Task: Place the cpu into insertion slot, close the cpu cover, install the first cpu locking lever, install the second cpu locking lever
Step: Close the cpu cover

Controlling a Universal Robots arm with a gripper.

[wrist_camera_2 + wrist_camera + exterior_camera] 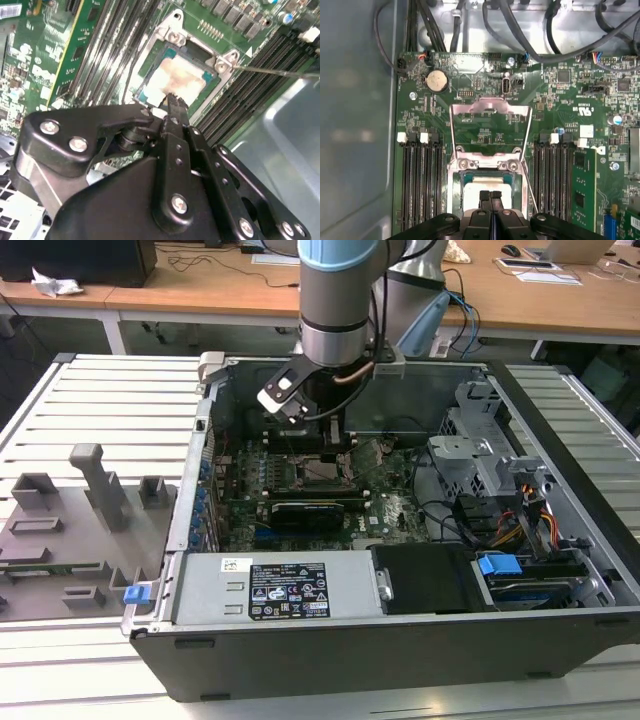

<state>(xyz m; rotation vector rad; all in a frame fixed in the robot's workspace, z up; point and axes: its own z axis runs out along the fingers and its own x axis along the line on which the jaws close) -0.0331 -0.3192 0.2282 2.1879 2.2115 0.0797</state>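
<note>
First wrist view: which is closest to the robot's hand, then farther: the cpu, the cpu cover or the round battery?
1. The cpu, right at the hand.
2. The cpu cover, flipped open beyond it.
3. The round battery, farther past the cover.

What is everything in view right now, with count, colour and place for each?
computer case: one, dark grey, open on the slatted table.
cpu: one, silver-grey, lying in the insertion slot.
cpu cover: one, silver, flipped open beside the slot.
memory slots: two banks, black, flanking the slot.
coin battery: one, silver, on the green board.
power supply: one, silver, at the case's near wall.
fixture tray: one, grey, exterior view's left.
end effector: one, black, shut, tips over the cpu.
</note>
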